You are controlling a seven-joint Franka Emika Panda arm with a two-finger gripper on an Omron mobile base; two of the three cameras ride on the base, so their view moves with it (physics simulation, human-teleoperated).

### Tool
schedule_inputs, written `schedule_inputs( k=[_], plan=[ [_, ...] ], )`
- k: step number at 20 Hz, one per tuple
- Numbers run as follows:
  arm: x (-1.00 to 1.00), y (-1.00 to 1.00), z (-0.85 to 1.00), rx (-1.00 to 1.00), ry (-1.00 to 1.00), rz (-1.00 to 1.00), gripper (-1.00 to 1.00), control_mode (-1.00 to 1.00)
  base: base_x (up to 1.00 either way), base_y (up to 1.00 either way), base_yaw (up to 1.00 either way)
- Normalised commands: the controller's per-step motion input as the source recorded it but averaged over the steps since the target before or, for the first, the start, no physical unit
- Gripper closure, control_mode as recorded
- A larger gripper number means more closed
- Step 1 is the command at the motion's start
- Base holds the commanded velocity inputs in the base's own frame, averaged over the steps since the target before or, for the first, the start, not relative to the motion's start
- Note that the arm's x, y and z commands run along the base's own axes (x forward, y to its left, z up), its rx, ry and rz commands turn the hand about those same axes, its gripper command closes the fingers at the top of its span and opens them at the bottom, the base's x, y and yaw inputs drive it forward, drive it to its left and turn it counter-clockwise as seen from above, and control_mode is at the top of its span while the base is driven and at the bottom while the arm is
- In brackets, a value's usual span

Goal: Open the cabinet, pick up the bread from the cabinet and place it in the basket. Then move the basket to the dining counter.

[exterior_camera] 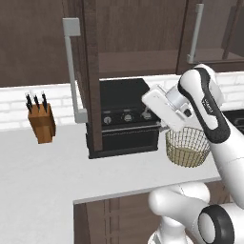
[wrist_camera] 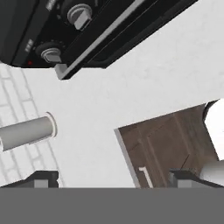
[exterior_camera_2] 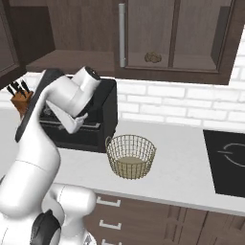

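In the left base view the cabinet fills the top of the frame, with one tall door swung out edge-on toward the camera at centre left, its grey bar handle running down the door's left side. The brown shelf inside shows behind it. In the right base view the bread sits on that shelf at upper centre, a small brown lump just right of a vertical grey handle.

The basket stands upright on the white worktop at right of centre in the left base view, just beside the black oven. In the right base view the basket is at centre, right of the oven. A knife block stands at the left of the worktop, well apart from both.

The arm's white wrist hangs in front of the oven's knobs, above and left of the basket. In the hand view the end effector has its two dark tips spread wide at the bottom corners, open, with nothing between them; beyond them lie the worktop, the oven front at the top and a grey cylinder at the left edge.
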Motion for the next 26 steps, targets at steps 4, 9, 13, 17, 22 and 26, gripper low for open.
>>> schedule_inputs(
  k=[4, 9, 13, 17, 22, 26],
  plan=[
    [0.0, -0.99, 0.0, -0.32, -0.27, 0.07, -1.0, -1.0, 0.0, 0.0, 0.0],
    [0.1, -0.93, 0.23, -0.41, -0.31, 0.01, -1.0, -1.0, 0.0, 0.0, 0.0],
    [0.26, -0.56, 0.96, -0.39, -0.43, 0.0, -1.0, -1.0, 0.0, 0.0, 0.0],
    [0.09, -0.4, 0.98, -0.33, -0.58, -0.01, -1.0, -1.0, 0.0, 0.0, 0.0],
    [0.08, -0.44, 1.0, -0.24, -0.65, 0.0, -1.0, -1.0, 0.0, 0.0, 0.0],
    [0.18, -0.21, 1.0, -0.08, -0.58, -0.02, -1.0, -1.0, 0.0, 0.0, 0.0]
  ],
)
